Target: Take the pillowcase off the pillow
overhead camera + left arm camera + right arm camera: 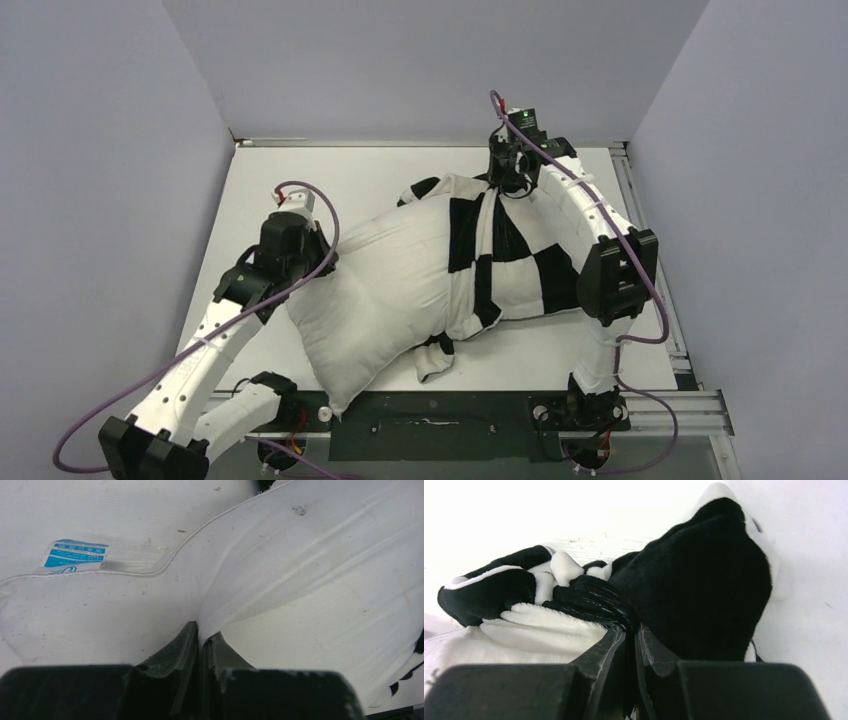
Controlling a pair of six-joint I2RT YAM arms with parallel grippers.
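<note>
pillow point(370, 290) half bared in top view, its cloth pinched tight by left gripper point(202, 634), blue label point(75, 556) shown only by left wrist, pillowcase point(515, 265) clamped by right gripper point(630, 630)

White table point(330, 172) bears pillow point(370, 290), half in pillowcase point(520, 265).

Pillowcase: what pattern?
Bold black-and-white checks. The pillowcase shows best in the top external view, bunched over the right end of the plain white pillow.

The pillow point(370, 290) is plain white, the pillowcase point(512, 262) black-and-white checkered
</note>
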